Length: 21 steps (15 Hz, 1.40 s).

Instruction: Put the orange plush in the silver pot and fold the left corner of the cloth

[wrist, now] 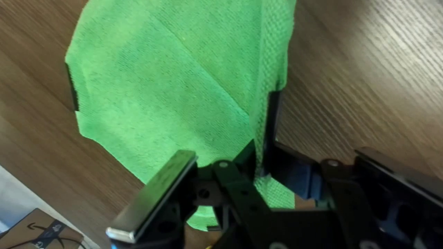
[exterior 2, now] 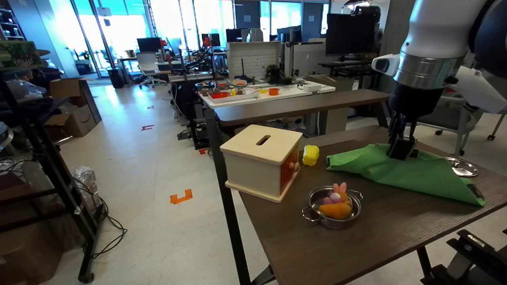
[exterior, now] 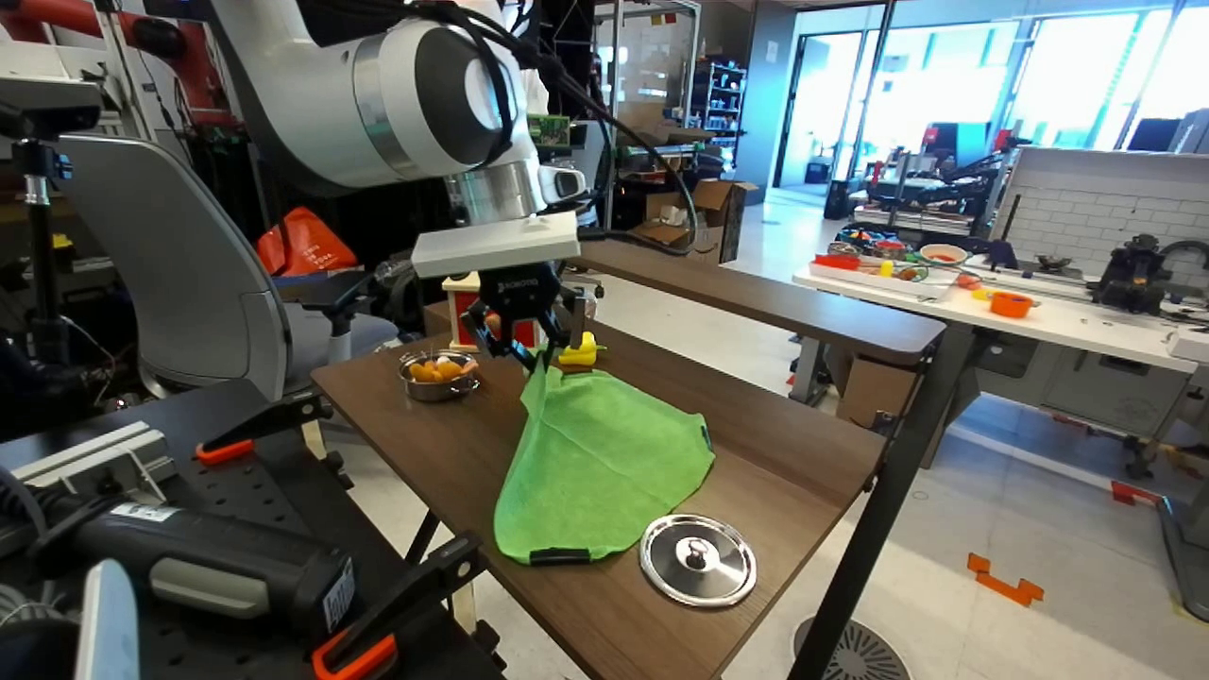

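Note:
The green cloth [exterior: 614,463] lies on the brown table, with one edge lifted at my gripper. It also shows in an exterior view [exterior 2: 420,178] and the wrist view [wrist: 166,86]. My gripper [exterior: 536,361] is shut on the cloth's edge by a black strip. The fingertips pinch this edge in the wrist view [wrist: 263,157]. The silver pot [exterior 2: 336,225] stands on the table, apart from the cloth. The orange plush [exterior 2: 336,210] lies inside the pot, together with a pink-eared plush [exterior 2: 338,190]. The pot also shows in an exterior view [exterior: 439,391].
A silver lid [exterior: 699,562] lies beside the cloth's near edge. A wooden box [exterior 2: 253,174] with a slotted top stands at the table's end. A yellow pepper-like object [exterior 2: 311,155] sits between the box and the cloth. A raised shelf [exterior: 756,302] runs along one table side.

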Each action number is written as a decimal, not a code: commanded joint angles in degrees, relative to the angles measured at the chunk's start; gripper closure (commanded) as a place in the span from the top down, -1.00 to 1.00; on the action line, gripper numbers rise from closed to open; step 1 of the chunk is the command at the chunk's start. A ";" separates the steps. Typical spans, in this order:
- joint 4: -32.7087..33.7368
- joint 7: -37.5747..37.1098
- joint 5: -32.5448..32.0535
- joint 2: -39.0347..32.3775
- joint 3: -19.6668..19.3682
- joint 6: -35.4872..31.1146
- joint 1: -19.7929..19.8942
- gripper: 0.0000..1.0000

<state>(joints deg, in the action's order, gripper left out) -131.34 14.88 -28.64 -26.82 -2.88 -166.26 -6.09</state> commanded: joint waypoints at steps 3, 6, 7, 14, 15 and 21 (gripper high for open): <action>7.35 11.02 4.71 -3.99 3.87 3.77 8.14 -0.95; 12.52 16.01 6.77 -8.56 6.17 6.34 11.44 -0.95; 14.79 18.48 7.90 -10.70 7.69 7.49 13.12 -0.95; 26.54 25.60 11.27 -20.20 9.96 15.63 15.26 -0.95; 27.34 25.91 11.31 -20.68 9.78 15.98 15.10 -0.95; 27.51 26.22 11.42 -19.86 9.63 16.25 14.20 0.28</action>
<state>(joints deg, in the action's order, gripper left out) -104.55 39.43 -18.53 -46.93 6.13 -151.50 8.28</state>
